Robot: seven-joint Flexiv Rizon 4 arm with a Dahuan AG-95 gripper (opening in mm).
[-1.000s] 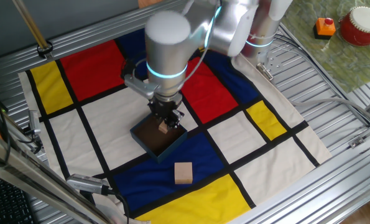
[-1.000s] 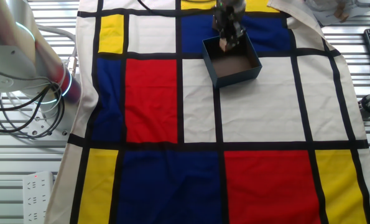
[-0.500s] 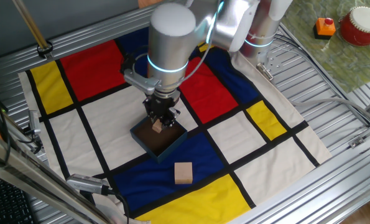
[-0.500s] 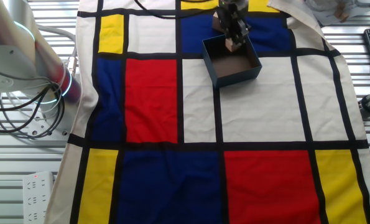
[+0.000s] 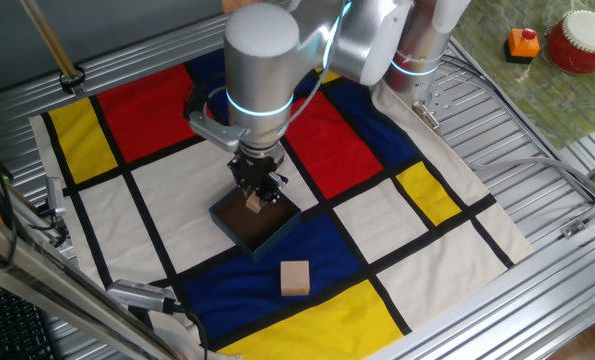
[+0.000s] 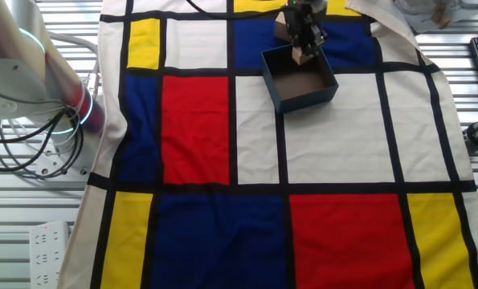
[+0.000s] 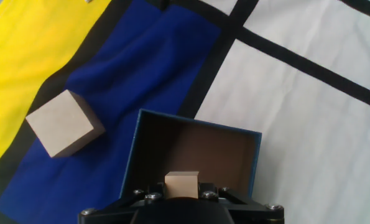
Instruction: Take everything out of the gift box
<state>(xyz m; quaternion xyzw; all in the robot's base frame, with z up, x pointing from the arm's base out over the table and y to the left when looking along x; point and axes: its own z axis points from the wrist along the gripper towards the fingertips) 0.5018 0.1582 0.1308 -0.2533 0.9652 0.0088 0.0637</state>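
The dark blue gift box [image 5: 239,232] with a brown inside sits on the checked cloth; it also shows in the other fixed view [image 6: 304,91] and the hand view [image 7: 147,138]. My gripper [image 5: 254,200] is shut on a tan wooden block [image 7: 181,185] and holds it above the box, over its far part. The block shows between the fingers in the other fixed view [image 6: 298,56] too. The second tan block [image 5: 295,278] lies on the blue cloth square in front of the box, outside it, and shows in the hand view [image 7: 63,122]. The box's inside looks bare.
The checked cloth [image 5: 407,240] covers a slatted metal table. A red pot [image 5: 581,42] and an orange object [image 5: 522,43] stand at the far right corner. Cables and a power strip [image 6: 49,249] lie beside the arm's base [image 6: 30,72].
My gripper has barely moved and still holds the block above the box. The block on the cloth has not moved.
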